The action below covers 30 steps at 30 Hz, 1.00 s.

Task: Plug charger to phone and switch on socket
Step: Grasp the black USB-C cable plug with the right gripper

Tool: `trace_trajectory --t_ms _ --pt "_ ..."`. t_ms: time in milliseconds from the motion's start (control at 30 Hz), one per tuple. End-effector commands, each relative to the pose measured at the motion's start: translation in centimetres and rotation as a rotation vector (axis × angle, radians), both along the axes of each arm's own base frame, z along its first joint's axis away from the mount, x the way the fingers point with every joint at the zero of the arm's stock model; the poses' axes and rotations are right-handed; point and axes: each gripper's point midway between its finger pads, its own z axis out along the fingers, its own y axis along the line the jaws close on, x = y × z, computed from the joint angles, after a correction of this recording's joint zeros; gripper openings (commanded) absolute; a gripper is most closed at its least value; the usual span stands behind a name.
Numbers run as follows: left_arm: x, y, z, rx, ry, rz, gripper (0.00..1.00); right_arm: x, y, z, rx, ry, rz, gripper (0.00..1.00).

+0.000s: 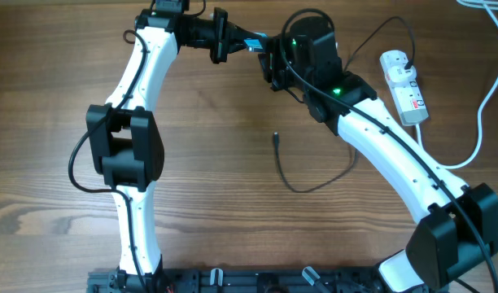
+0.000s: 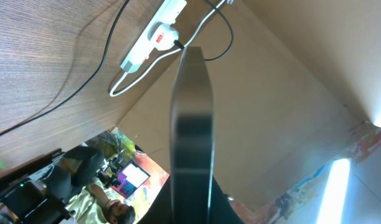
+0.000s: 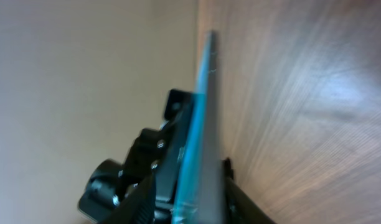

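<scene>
The phone (image 1: 254,42) is held edge-on above the far middle of the table, a sliver of its cyan screen showing. My left gripper (image 1: 231,38) is shut on its left end and my right gripper (image 1: 271,59) is opening at its right end. In the left wrist view the phone (image 2: 192,118) is a dark edge between my fingers (image 2: 193,213). In the right wrist view its cyan face (image 3: 197,134) sits between my fingers (image 3: 197,208). The charger's connector tip (image 1: 276,138) lies loose on the table; its white plug (image 1: 393,59) sits in the socket (image 1: 408,94).
The charger's thin black cable (image 1: 302,189) loops on the table under the right arm. The socket's thick white cord (image 1: 480,122) curves along the right edge. The socket (image 2: 150,40) also shows in the left wrist view. The left gripper's black body (image 3: 137,171) fills the right wrist view's lower left.
</scene>
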Motion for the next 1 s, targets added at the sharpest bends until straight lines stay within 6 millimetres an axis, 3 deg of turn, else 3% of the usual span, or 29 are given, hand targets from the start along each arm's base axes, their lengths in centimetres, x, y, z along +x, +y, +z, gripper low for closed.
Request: trace_trajectory --t_ms 0,100,133,167,267,333,433,500,533,567,633,700,800,900,967 --pt "-0.1 0.3 2.2 -0.005 -0.058 0.005 0.04 -0.3 0.6 2.9 -0.062 -0.143 0.098 0.49" --pt "1.1 0.8 1.1 0.07 -0.116 0.052 0.04 -0.5 0.3 5.0 -0.152 -0.272 0.154 0.7" --pt "1.8 1.4 0.4 0.12 -0.146 0.081 0.04 -0.8 -0.1 5.9 -0.183 -0.31 0.167 0.9" --pt "3.0 2.7 -0.8 0.21 -0.202 0.13 0.04 -1.1 -0.9 6.7 -0.225 -0.34 0.17 0.99" --pt "5.1 5.7 -2.5 0.363 -0.326 0.189 0.04 -2.2 -4.2 7.4 -0.402 -0.376 0.185 1.0" --pt "5.7 7.1 -2.9 0.422 -0.437 0.169 0.04 -3.4 -6.0 5.2 -0.647 -0.369 0.295 1.0" --pt "5.6 7.5 -3.1 0.468 -0.609 0.076 0.04 -5.4 -6.9 -2.0 -1.03 -0.329 0.688 0.99" --pt "5.6 8.2 -4.1 0.54 -0.63 0.057 0.04 -7.7 -6.7 -8.0 -1.079 -0.218 0.971 0.99" --pt "5.7 8.9 -4.7 0.594 -0.623 0.061 0.04 -8.5 -6.6 -9.8 -1.065 -0.178 1.047 0.99" --pt "5.7 10.2 -6.0 0.688 -0.586 0.073 0.04 -9.7 -7.0 -13.0 -1.043 -0.063 1.126 0.99" --pt "5.4 11.0 -6.8 0.746 -0.567 0.062 0.04 -10.5 -7.4 -16.7 -0.999 0.09 1.139 0.99" --pt "5.3 11.0 -6.8 0.752 -0.59 0.042 0.04 -11.0 -7.1 -19.0 -0.994 0.141 1.181 0.98" --pt "5.3 11.0 -6.8 0.752 -0.593 0.041 0.04 -12.8 -5.8 -21.9 -1.028 0.132 1.373 0.84" --pt "5.4 11.0 -6.8 0.752 -0.595 0.042 0.04 -13.5 -5.3 -23.6 -1.18 0.168 1.416 0.72" --pt "5.4 11.0 -6.8 0.752 -0.595 0.043 0.04 -13.4 -5.0 -23.7 -1.238 0.162 1.416 0.65"
